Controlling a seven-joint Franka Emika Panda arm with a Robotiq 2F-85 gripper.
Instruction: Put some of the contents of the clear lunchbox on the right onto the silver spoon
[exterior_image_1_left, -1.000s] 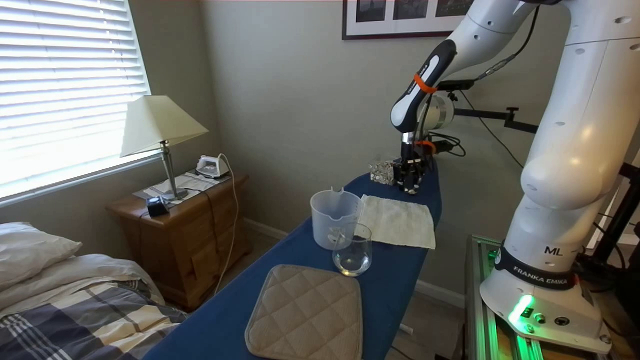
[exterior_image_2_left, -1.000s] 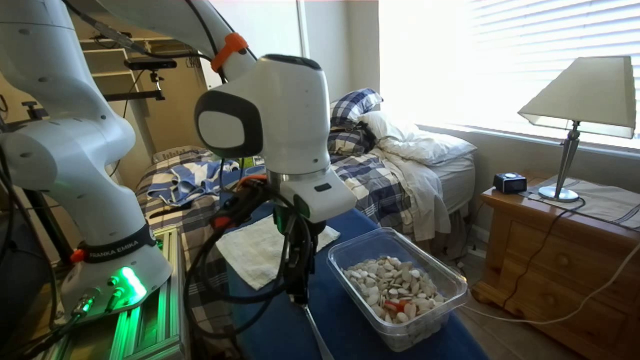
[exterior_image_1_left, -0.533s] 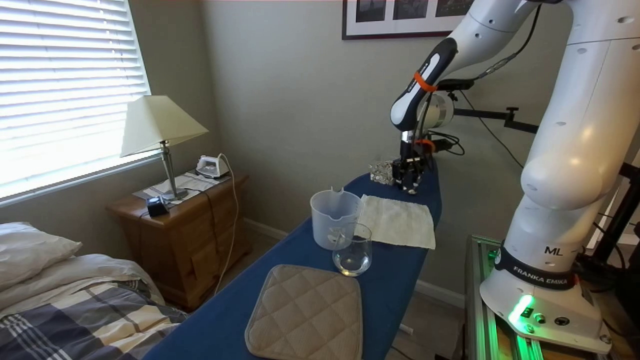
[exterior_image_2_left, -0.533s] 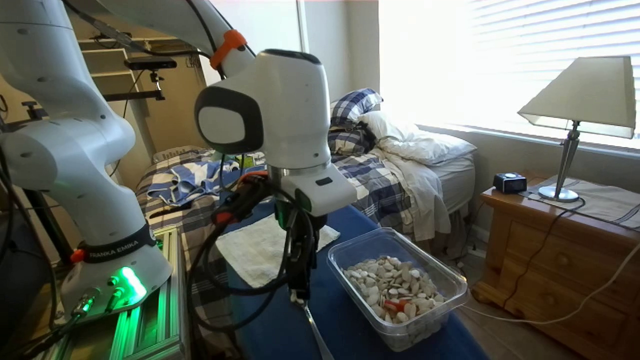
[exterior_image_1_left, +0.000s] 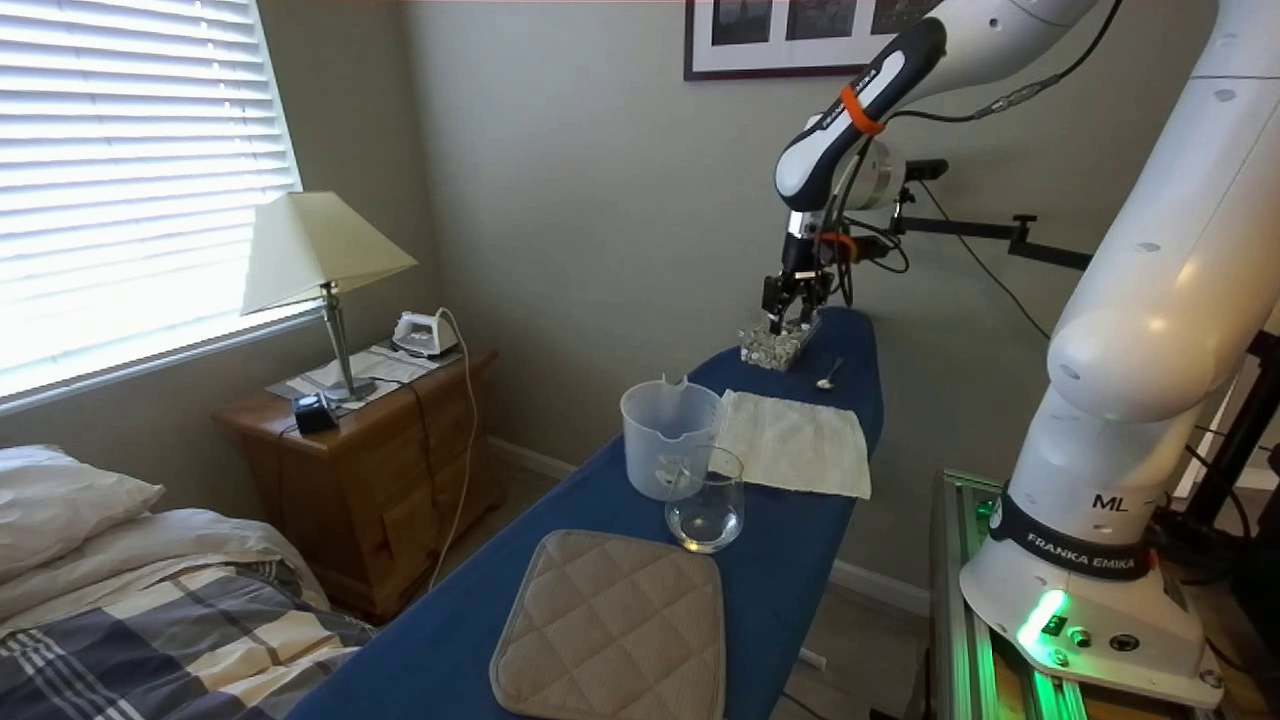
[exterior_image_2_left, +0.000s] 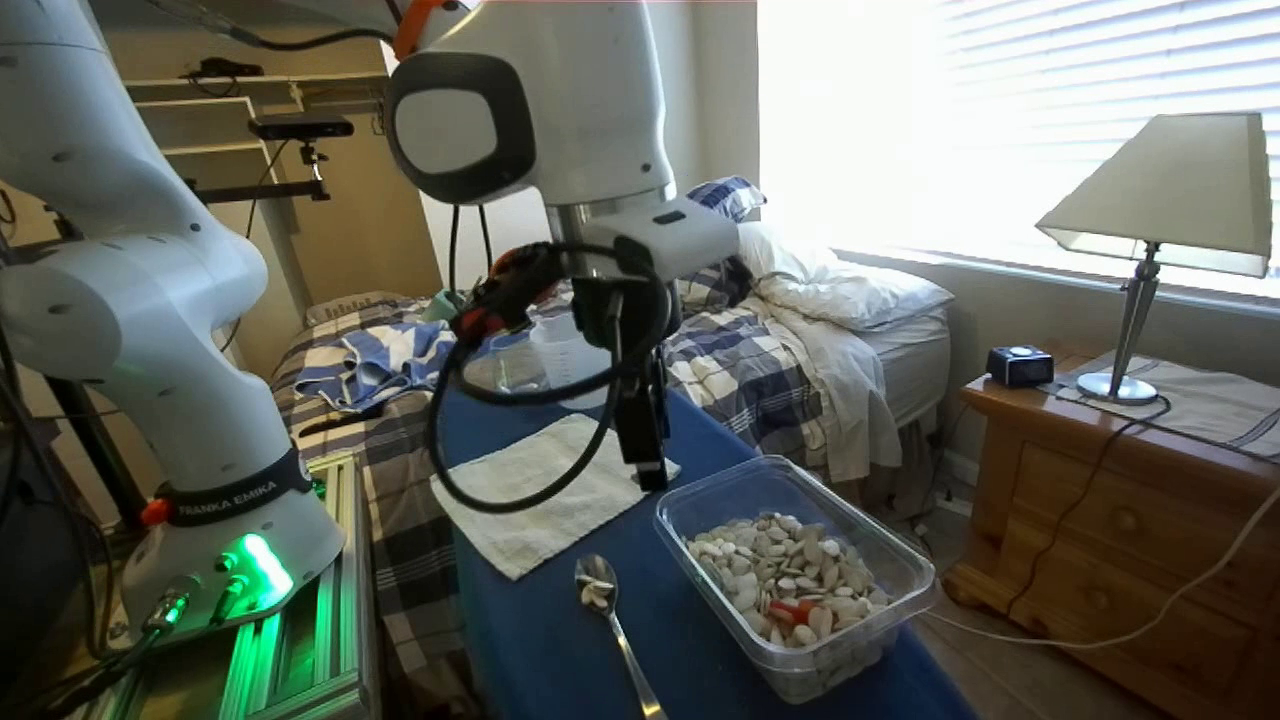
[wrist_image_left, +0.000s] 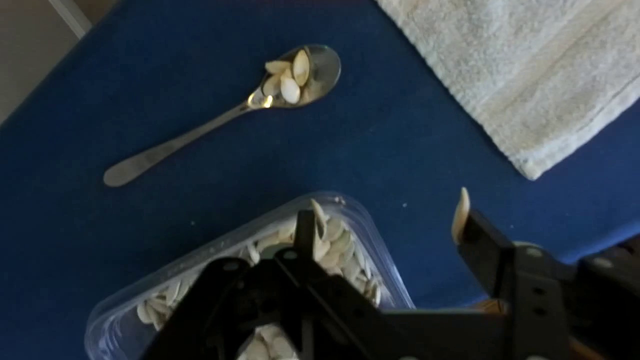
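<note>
The silver spoon (wrist_image_left: 225, 118) lies past your pincer (wrist_image_left: 389, 227), bowl end nearest, seeds (wrist_image_left: 290, 90) already in it.
You have the fingers wide apart: in the wrist view one shows over the end of the clear lunchbox (wrist_image_left: 381, 265), the other outside its wall, with a lone seed (wrist_image_left: 460, 216) against that finger's inner face. The spoon sits below and beyond the fingertips, toward the finger over the box; its handle slants away from the pincer, roughly parallel to the box's long wall. With several seeds in the bowl, the task looks met or close to it. Should you want another pinch, bring both fingers over the box first; for a drop, line up on the bowl, and mind that lone seed, which may fall short.
</note>
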